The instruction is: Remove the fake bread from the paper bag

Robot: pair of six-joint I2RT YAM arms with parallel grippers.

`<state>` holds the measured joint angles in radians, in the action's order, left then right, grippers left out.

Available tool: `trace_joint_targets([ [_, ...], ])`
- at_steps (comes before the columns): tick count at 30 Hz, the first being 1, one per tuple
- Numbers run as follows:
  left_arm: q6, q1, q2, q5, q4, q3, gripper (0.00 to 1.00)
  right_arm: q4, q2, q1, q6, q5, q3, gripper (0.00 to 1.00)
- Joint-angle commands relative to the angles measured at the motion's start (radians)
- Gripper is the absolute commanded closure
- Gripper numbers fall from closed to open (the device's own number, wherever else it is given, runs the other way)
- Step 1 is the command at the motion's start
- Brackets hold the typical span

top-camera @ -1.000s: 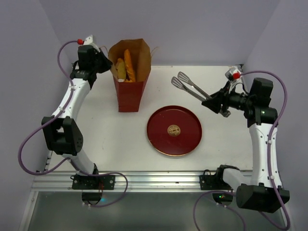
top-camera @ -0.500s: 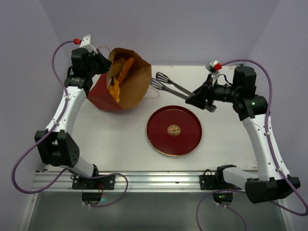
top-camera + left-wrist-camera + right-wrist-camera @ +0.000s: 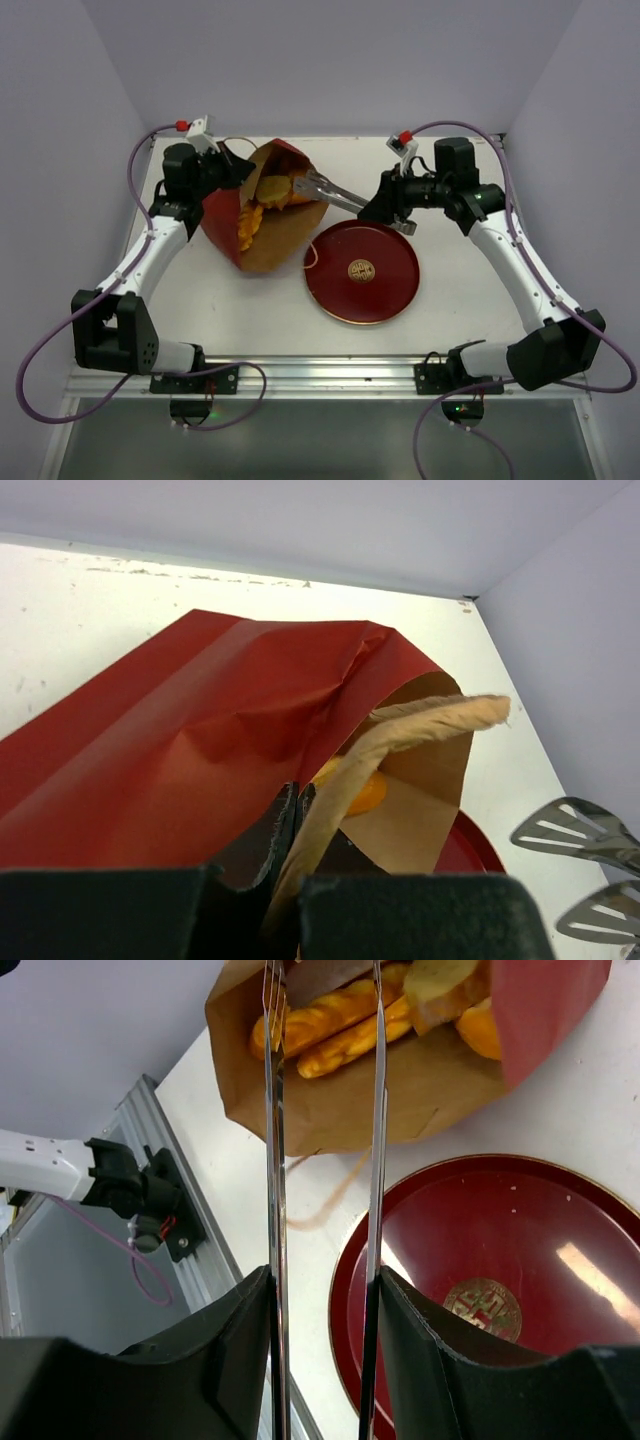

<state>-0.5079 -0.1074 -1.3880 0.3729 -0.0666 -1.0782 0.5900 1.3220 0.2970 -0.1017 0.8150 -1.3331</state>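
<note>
Since a second ago the paper bag has gone from standing upright to leaning far over toward the right. The right arm has swung left, bringing its metal tongs up to the bag's mouth.

Nearest the arm bases, the round red plate lies flat on the white table. A thin cord handle from the bag hangs just at its left rim. Behind and left of the plate, the tilted bag shows its brown inside, its red outside turned to the left. The fake bread is inside it: orange-golden loaves and an oval bun near the opening. The tong tips reach into the mouth beside the bun, their two arms apart.

The right gripper has its fingers clamped around the tongs' handle end. At the bag's far left edge, the left gripper has its fingers pressed together, pinching the paper rim.
</note>
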Motion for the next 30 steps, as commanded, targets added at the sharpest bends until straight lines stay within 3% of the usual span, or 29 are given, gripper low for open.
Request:
trace_joint_targets([
  [1,-0.049,-0.006,0.038,0.026,-0.153,0.047,1.00,-0.038,0.005,0.027,-0.015,-0.037,-0.001,0.52],
  [9,-0.057,-0.012,0.047,0.046,-0.190,0.121,1.00,0.134,0.017,0.140,0.279,-0.167,-0.008,0.53],
  [12,-0.061,-0.012,0.055,0.049,-0.202,0.135,1.00,0.142,0.026,0.185,0.289,-0.239,-0.008,0.53],
  [22,-0.136,-0.015,0.069,0.009,-0.229,0.159,1.00,0.105,0.137,0.218,0.125,-0.309,-0.064,0.53],
  [25,-0.194,-0.017,0.069,-0.021,-0.245,0.166,1.00,-0.011,0.155,0.217,-0.085,-0.317,-0.014,0.54],
  [30,-0.270,-0.018,0.066,-0.068,-0.259,0.167,1.00,-0.145,0.154,0.217,-0.275,-0.246,0.057,0.54],
])
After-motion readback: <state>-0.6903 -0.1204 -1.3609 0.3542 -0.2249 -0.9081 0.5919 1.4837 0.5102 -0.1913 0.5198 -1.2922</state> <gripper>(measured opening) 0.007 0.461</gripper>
